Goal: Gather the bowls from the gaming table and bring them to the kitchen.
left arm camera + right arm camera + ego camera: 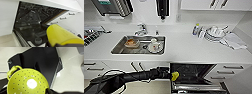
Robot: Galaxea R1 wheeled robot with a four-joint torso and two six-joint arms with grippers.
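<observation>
Where the kitchen's white worktop [189,47] runs across the head view, a steel sink [116,48] is sunk into it, left of centre. Inside the sink lie a brownish dish [132,43] and a white dish [154,47], side by side, with a tap [141,29] behind them. Whether these are the bowls of the task cannot be told.

Below the worktop, right of the sink, a dishwasher [191,72] stands open. Its door is folded down toward the floor and its inside is dark, with wire racks.

The left arm comes in low from the left and lies roughly level. The left hand [170,74] is at the dishwasher's left edge, with a smooth yellow bowl [175,75] at its tip. The hand grips the bowl.

In the left wrist view a smooth, rounded yellow surface [60,36] looms in front of the open dishwasher and partly blocks the sight of the door.

In the right wrist view another bowl's hollow side [28,83] faces the camera, dotted with small holes, and a loop handle [11,71] sticks out from its rim. The right hand [51,91] is a dark shape at the bowl's rim, and its state cannot be told.

On the worktop's right end lie a small bottle [196,29], a heap of pale dishes [214,33] and a white cloth [234,41]. White drawers [231,67] sit right of the dishwasher.
</observation>
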